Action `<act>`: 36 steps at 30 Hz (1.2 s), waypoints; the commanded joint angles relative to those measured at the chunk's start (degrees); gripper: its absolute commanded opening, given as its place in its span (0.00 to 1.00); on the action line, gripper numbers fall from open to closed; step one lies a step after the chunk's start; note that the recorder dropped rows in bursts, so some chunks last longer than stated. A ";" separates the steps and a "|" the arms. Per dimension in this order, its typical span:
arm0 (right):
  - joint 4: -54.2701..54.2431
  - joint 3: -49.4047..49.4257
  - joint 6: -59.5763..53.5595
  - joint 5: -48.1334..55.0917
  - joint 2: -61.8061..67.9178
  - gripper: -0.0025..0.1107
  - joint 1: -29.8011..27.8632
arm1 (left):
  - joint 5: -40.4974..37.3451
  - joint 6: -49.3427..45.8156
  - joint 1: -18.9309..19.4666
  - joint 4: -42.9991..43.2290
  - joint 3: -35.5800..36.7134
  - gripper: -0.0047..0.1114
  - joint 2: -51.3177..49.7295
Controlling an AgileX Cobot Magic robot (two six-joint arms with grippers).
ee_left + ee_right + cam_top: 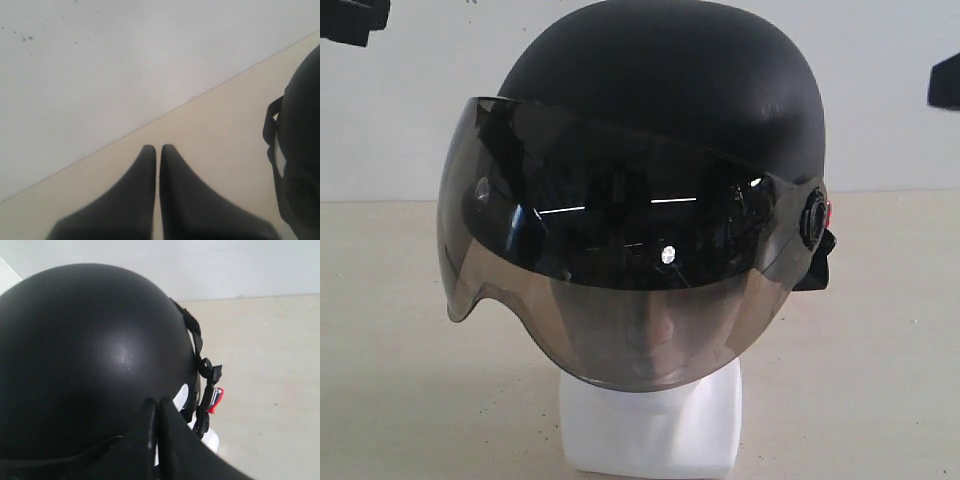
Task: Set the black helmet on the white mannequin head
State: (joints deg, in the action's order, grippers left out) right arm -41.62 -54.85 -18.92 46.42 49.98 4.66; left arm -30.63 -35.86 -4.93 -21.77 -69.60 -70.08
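The black helmet sits on the white mannequin head; its smoky visor covers the face, which shows dimly through it. Only the neck and square base show below. My left gripper is shut on nothing and hangs over the table, apart from the helmet. In the exterior view it is the dark shape at the upper left. My right gripper is shut with nothing in it and hovers off to the right of the helmet, clear of it. A sliver of the white head shows under the rim.
The helmet's chin strap with a red buckle dangles at the side. A beige tabletop surrounds the head, with a white wall behind. A dark part of the right arm shows at the right edge.
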 commanded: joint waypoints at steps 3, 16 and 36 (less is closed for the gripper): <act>-6.48 4.78 -5.13 -7.41 0.04 0.02 -0.12 | -5.27 -16.84 1.82 -18.56 0.30 0.08 -5.59; -11.98 4.83 -9.90 -5.48 6.01 0.02 -0.12 | -9.77 -28.31 3.64 -31.46 0.30 0.08 -6.83; -14.58 3.13 -11.90 -1.18 9.59 0.02 -0.12 | -23.25 -29.94 4.37 -36.41 0.30 0.08 -9.66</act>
State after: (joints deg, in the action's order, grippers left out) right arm -55.80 -50.29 -29.94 44.33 58.23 4.66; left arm -52.30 -65.44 -0.66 -56.96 -69.47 -79.68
